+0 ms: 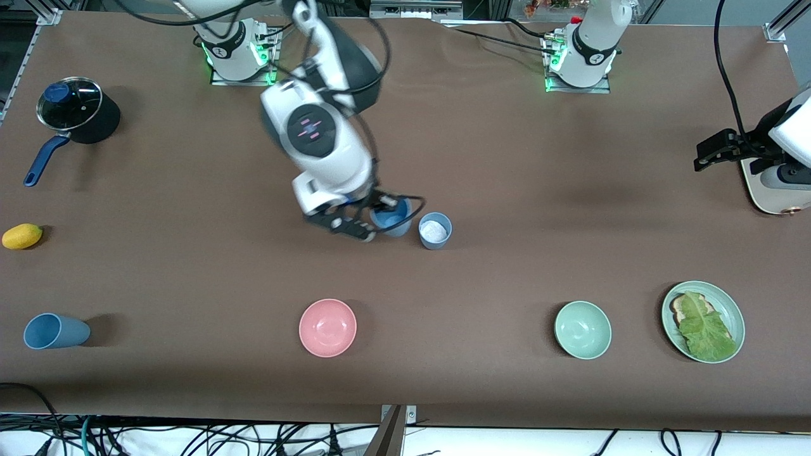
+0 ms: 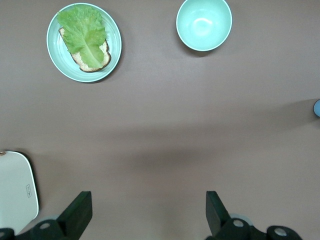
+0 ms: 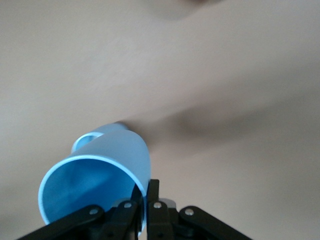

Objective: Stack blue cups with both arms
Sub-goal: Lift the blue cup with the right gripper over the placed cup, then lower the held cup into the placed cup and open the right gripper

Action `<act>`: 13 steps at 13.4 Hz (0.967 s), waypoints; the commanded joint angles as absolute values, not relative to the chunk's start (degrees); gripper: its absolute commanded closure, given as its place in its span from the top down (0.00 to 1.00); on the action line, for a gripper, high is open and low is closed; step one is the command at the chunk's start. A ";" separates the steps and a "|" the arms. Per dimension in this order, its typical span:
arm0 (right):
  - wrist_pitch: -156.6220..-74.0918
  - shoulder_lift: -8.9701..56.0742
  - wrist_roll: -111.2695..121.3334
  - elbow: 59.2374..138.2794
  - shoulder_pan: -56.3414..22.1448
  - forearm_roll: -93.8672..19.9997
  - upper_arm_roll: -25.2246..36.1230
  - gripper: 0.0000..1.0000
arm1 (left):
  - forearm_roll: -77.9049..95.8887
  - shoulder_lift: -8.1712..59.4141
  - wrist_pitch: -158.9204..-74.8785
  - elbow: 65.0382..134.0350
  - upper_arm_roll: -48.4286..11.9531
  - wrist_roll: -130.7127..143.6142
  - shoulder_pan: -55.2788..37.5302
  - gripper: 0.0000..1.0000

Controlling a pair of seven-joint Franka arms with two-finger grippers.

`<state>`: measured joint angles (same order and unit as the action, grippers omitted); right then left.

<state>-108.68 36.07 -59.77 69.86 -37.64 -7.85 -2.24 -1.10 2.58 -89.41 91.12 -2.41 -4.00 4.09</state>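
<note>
My right gripper [image 1: 374, 218] is shut on the rim of the sky-blue cup [image 1: 393, 218] and holds it tilted near the table's middle. In the right wrist view the gripper [image 3: 146, 192] pinches the cup's [image 3: 100, 175] wall, one finger inside and one outside. The grey-blue cup [image 1: 435, 230] with a whitish inside stands upright right beside it, toward the left arm's end. A third blue cup [image 1: 54, 331] lies on its side at the right arm's end, near the front camera. My left gripper [image 1: 716, 149] waits open and empty over bare table [image 2: 147, 200] at the left arm's end.
A pink bowl [image 1: 327, 327], a pale green bowl [image 1: 583, 329] and a green plate [image 1: 735, 310] with bread and lettuce stand nearer the front camera. A lidded black pot [image 1: 76, 111] and a lemon [image 1: 22, 236] sit at the right arm's end. A white device [image 1: 776, 183] is under the left arm.
</note>
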 commanded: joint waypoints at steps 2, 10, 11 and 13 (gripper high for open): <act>-113.28 39.90 -67.58 67.85 -41.39 -7.82 -1.58 0.00 | -0.62 2.02 -91.93 91.15 -1.85 -5.10 3.96 1.00; -113.29 40.87 -71.79 68.20 -43.24 -7.47 -1.58 0.00 | -0.44 5.54 -92.11 87.80 -1.76 -4.92 5.53 1.00; -113.38 40.96 -71.89 68.03 -43.24 -7.38 -1.58 0.00 | -0.18 5.62 -92.11 87.89 -1.84 -5.10 6.49 1.00; -113.55 41.13 -71.37 68.03 -43.15 -7.38 -1.32 0.00 | 1.92 6.76 -91.23 88.07 -2.02 -5.27 7.03 1.00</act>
<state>-113.73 40.18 -70.36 69.83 -42.64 -7.80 -2.00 -0.41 5.04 -92.26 89.67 -1.84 -4.01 6.10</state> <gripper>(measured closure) 0.956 0.000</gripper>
